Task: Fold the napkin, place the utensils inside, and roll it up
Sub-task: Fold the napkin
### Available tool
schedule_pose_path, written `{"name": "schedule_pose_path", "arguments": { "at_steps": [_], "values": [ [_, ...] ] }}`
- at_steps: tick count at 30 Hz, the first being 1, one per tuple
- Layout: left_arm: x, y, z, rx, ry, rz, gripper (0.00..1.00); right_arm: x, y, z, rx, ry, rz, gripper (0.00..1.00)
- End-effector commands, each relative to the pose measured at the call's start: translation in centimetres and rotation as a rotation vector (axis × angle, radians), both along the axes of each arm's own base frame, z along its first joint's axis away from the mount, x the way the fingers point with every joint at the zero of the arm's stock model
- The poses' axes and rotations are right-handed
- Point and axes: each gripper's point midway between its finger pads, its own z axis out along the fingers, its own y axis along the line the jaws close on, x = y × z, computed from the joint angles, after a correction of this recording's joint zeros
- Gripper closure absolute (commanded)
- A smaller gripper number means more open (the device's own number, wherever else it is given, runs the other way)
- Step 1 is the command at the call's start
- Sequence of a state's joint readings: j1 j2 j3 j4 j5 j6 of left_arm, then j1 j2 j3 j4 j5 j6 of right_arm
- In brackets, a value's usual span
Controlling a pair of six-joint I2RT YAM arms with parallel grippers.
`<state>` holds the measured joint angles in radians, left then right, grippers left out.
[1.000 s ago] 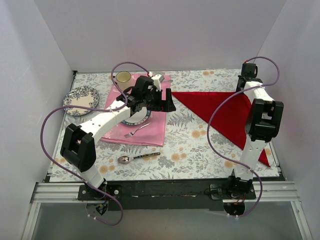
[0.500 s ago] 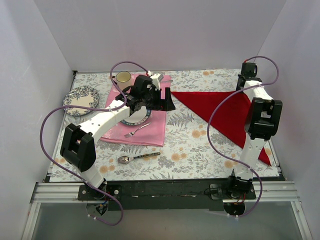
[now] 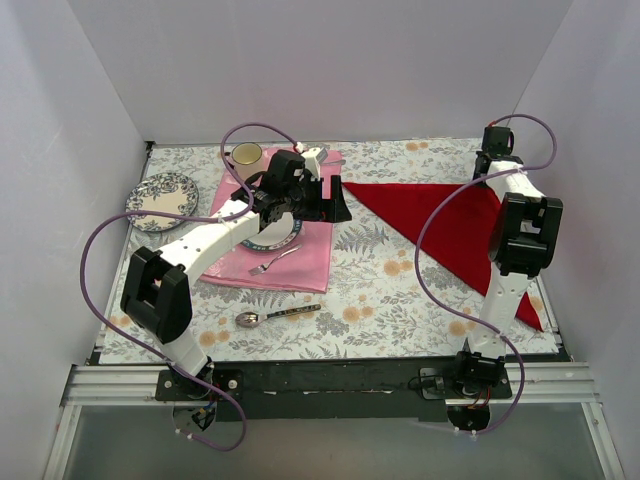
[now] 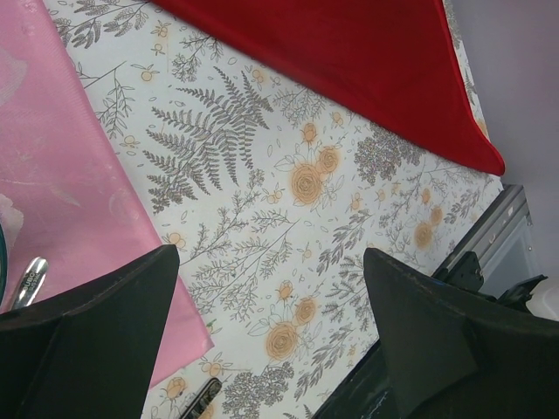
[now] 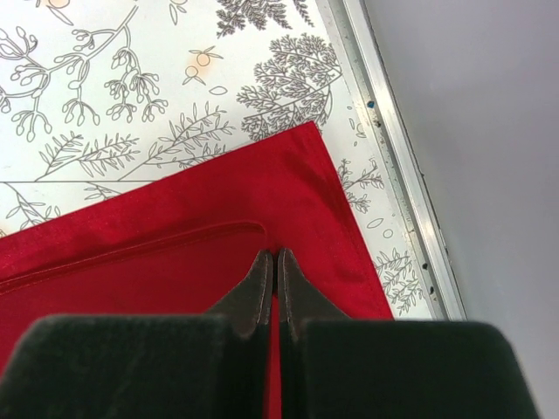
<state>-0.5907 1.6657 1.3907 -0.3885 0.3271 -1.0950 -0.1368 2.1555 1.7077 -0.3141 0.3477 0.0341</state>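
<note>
The deep red napkin [image 3: 450,225] lies folded into a triangle on the right of the table. My right gripper [image 3: 493,172] is at its far right corner. In the right wrist view the gripper [image 5: 277,255] is shut, its tips at the corner of the napkin's [image 5: 175,262] upper layer, pinching the cloth. The spoon with the dark handle [image 3: 278,314] lies near the front, left of centre. My left gripper [image 3: 335,203] is open and empty, held above the right edge of the pink cloth [image 3: 300,250]. In the left wrist view it [image 4: 269,257] looks down on bare tablecloth, with the napkin [image 4: 349,70] beyond.
A plain fork [image 3: 272,262] lies on the pink cloth, and a plate [image 3: 277,236] sits there under my left arm. A patterned plate [image 3: 160,194] is at far left and a cup [image 3: 247,155] at the back. The walls stand close on both sides.
Almost nothing differs. My right arm has shifted very slightly at the napkin's far corner. My left gripper stays open over the pink cloth's edge.
</note>
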Motion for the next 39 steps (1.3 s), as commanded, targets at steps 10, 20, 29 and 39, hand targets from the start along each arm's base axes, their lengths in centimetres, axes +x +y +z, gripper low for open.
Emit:
{"name": "schedule_pose_path", "arguments": {
  "at_steps": [10, 20, 29, 39],
  "values": [
    [0.5, -0.4, 1.5, -0.034, -0.020, -0.014, 0.13, 1.1, -1.5, 1.4, -0.020, -0.057, -0.031, 0.99],
    [0.6, -0.4, 1.5, -0.035, -0.019, -0.013, 0.13, 1.2, -1.4, 1.0, -0.009, -0.053, -0.030, 0.99],
    [0.6, -0.5, 1.8, -0.042, -0.024, -0.012, 0.13, 1.2, -1.8, 1.2, -0.027, -0.056, -0.050, 0.99],
    [0.7, -0.6, 1.8, -0.044, -0.021, -0.017, 0.13, 1.5, -2.6, 0.9, -0.052, -0.038, -0.065, 0.99]
  ]
}}
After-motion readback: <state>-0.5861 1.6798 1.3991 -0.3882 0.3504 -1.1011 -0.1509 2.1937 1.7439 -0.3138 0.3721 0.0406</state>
